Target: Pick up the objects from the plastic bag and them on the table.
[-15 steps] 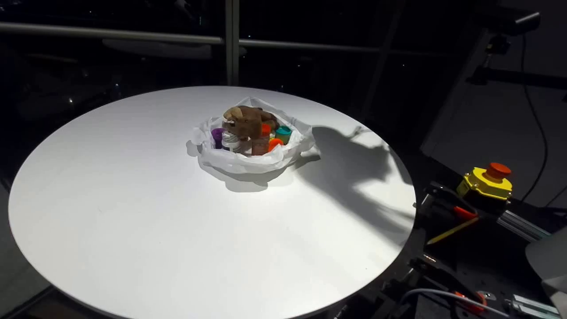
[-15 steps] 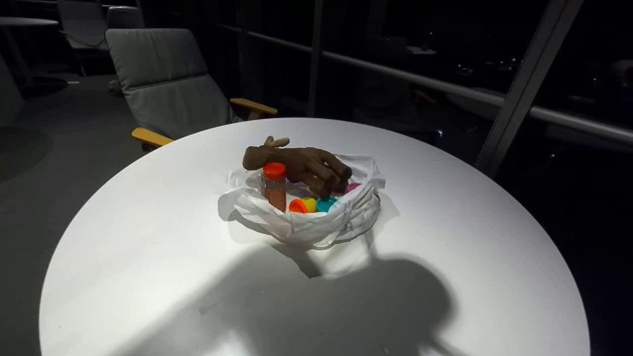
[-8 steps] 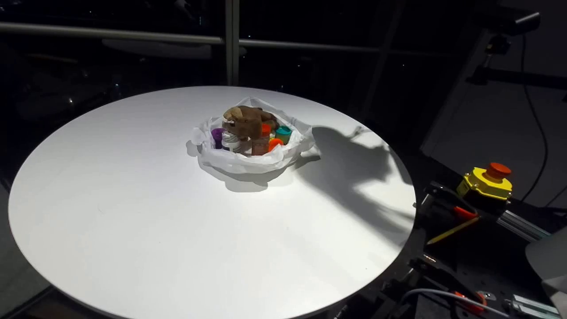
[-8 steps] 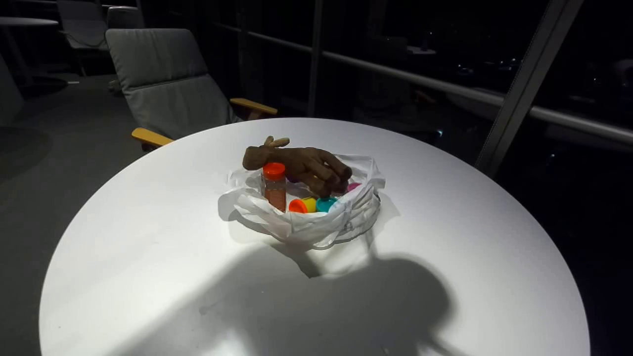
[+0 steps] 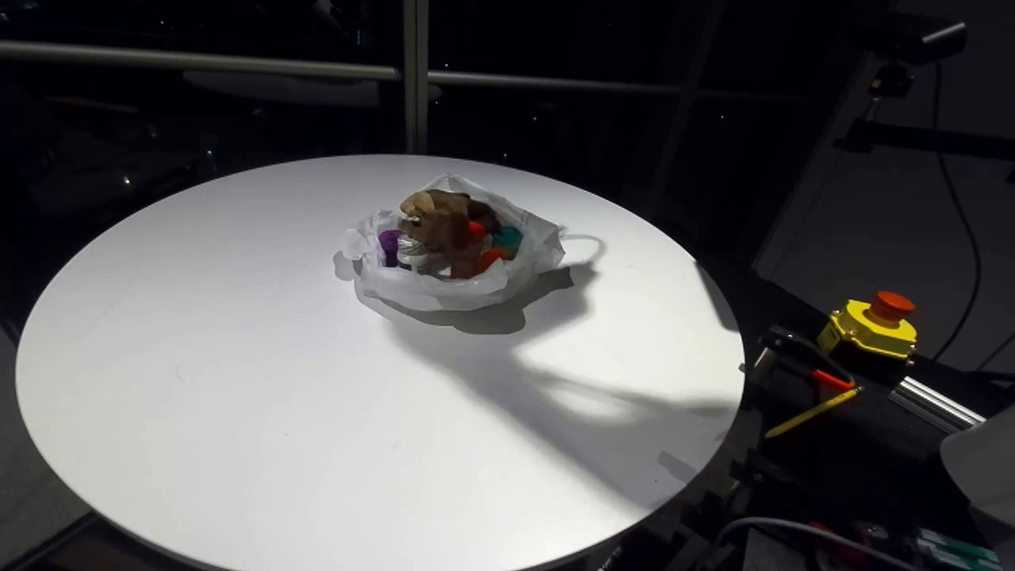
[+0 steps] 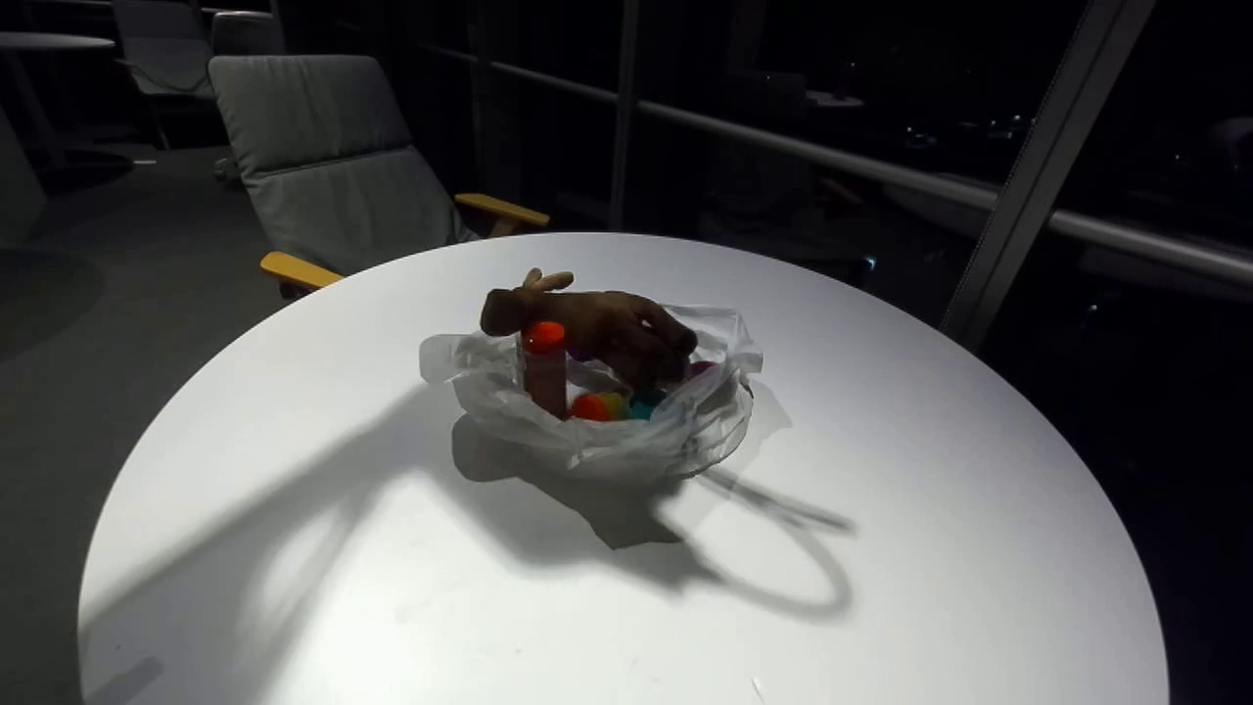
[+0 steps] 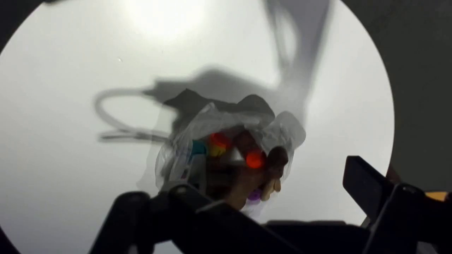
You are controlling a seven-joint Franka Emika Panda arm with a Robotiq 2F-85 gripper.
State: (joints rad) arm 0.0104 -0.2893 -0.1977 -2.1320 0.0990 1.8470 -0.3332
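Filling much of both exterior views, the round white table [image 5: 198, 381] stands brightly lit in a dark room. Beyond it a pale rail [image 5: 198, 61] crosses the dark window [image 5: 555, 40]. In an exterior view a grey armchair [image 6: 328, 166] with wooden armrests stands between 10 and 11 o'clock of the table. In an exterior view a yellow box [image 5: 868, 335] with a red button [image 5: 892, 305] sits off the table's edge at 3 o'clock, and a yellow pencil [image 5: 813, 412] lies near it, toward 4. A broad shadow [image 5: 468, 365] falls across the tabletop.

One white plastic bag [image 5: 444, 295] rests on the table, toward 1 o'clock in an exterior view, its mouth spread open. Inside I count one brown soft toy [image 5: 440, 218] with pale ears, sprawled on top. In an exterior view one red-lidded jar [image 6: 544, 382] stands nearly upright at the bag's 9 o'clock, one yellow tub [image 6: 601, 406] with an orange lid lies at 6, one teal tub [image 6: 644, 405] at 5, and one pink item [image 6: 701, 369], mostly hidden, at 3. One purple tub [image 5: 390, 247] shows at 9 o'clock in an exterior view.

From above, the wrist camera looks down on the bag. The fingers [image 7: 367, 188] enter at 4 and 7 o'clock, parted wide, over the bag and clear of it.
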